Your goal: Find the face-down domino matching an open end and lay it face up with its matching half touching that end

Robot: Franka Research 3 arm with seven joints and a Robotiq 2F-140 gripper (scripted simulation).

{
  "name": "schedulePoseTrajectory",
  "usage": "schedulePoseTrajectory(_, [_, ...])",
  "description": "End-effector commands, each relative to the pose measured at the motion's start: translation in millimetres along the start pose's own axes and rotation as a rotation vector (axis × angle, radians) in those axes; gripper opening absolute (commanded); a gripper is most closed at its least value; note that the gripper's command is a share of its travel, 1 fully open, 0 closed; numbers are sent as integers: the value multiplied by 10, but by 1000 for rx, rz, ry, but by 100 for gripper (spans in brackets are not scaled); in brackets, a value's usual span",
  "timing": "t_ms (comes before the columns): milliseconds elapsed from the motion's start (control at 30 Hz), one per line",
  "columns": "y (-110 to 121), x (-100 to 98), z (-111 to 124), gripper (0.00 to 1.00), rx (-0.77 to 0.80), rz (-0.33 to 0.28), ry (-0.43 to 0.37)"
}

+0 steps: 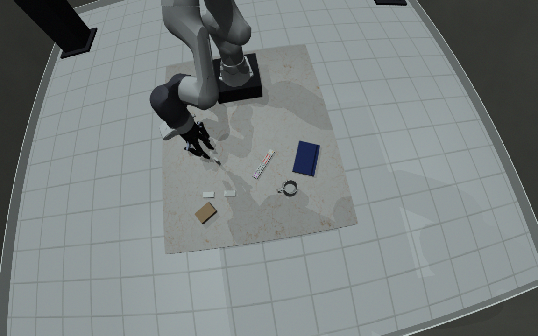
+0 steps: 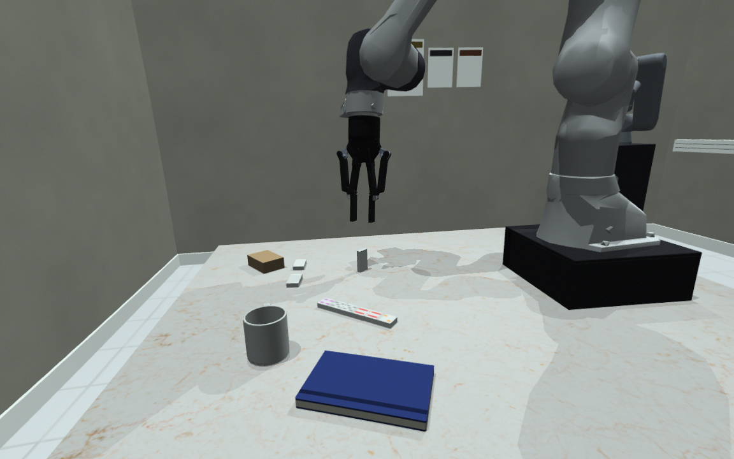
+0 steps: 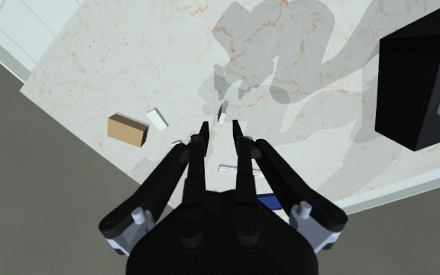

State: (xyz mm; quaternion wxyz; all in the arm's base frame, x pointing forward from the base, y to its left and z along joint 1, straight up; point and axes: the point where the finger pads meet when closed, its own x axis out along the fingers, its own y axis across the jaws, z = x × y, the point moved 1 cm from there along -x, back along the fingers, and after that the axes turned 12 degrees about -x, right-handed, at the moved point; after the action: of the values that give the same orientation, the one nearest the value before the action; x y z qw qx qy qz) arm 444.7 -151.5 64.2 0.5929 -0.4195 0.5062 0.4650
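A: Black two-finger claw (image 2: 361, 215) hangs well above the marble-look tabletop (image 2: 472, 365), fingers set to a narrow gap with nothing in it. A small grey domino standing on end (image 2: 361, 260) sits on the tabletop below it.

B: Domino count?

A: Three loose ones: the upright one, plus two white flat dominoes, one (image 1: 208, 194) beside the other (image 1: 229, 192), apart from each other, near a tan cardboard box (image 1: 205, 212). The face-up line of dominoes with coloured pips (image 1: 263, 164) lies well apart from all three. I can't count its pieces or read the pips.

B: View differences?

A: The side view shows the upright domino's height and the air gap under the claw; from the top it is only a sliver (image 1: 216, 160) at the fingertips. The wrist view frames it between the fingers, one flat domino clear (image 3: 157, 118), the other mostly behind a finger. The line there is half hidden.

B: Other items?

A: One grey cylindrical mug (image 2: 266, 335), one dark blue closed notebook (image 2: 367, 387), one black arm base block (image 2: 683, 268).
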Motion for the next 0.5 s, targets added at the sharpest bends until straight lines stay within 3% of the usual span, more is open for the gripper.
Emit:
schedulePoseTrajectory(0, [-5, 38, 9, 34, -147, 9, 17])
schedulePoseTrajectory(33, [-11, 77, 17, 34, -293, 20, 33])
schedulePoseTrajectory(167, [-36, 174, 47, 34, -365, 31, 42])
schedulePoseTrajectory(200, [-53, 220, 69, 34, -467, 47, 52])
schedulePoseTrajectory(467, [-85, 293, 115, 34, -770, 87, 86])
